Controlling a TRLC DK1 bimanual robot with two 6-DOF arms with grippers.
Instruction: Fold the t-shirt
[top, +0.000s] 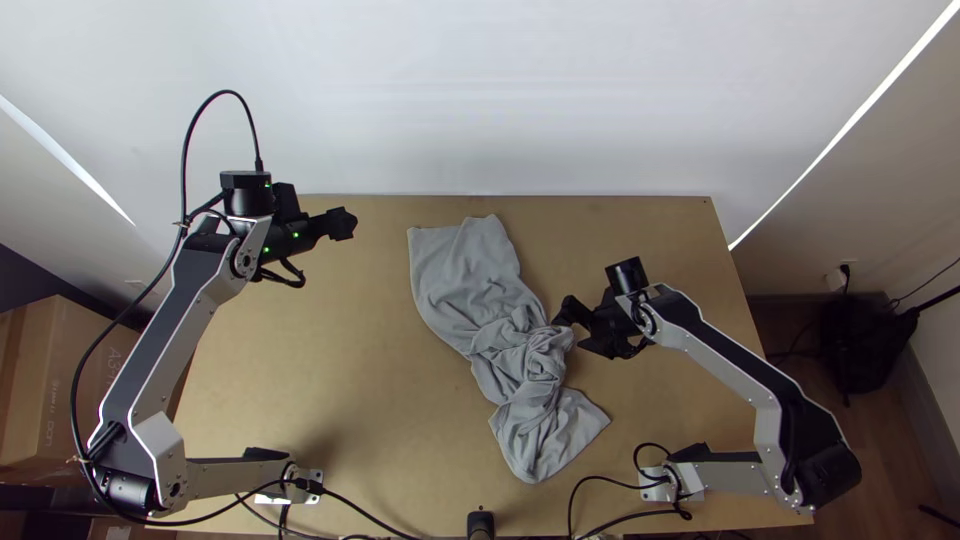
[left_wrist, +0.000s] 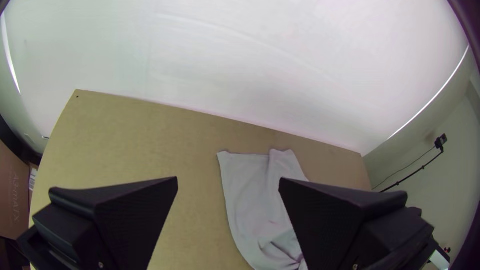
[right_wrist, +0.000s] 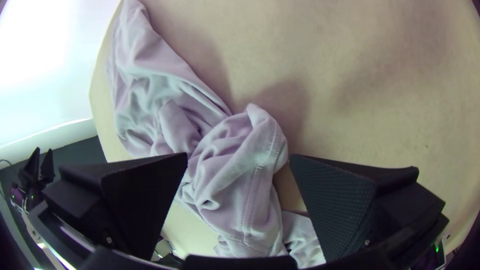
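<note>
Trouble is waiting just beside your right gripper (right_wrist: 238, 156), where the t-shirt (top: 458, 265) is lying twisted and bunched. Its fingers are standing wide apart over the knot; you are not able to tell whether they are touching it. If you are closing there, you are probably risking several layers at once, because the folds are crossing, and pulling would be tightening the twist. Your left gripper (left_wrist: 228, 180) is also gaping, well apart from the cloth, so nothing is anchoring the far end (top: 465, 250) beyond the right gripper, and the whole shirt could be sliding. The right wrist view is giving you a stitched seam (right_wrist: 256, 182) between its fingers, too fine to pick out from above; the top view is instead tracing both loose ends, beyond and nearer than that gripper.
</note>
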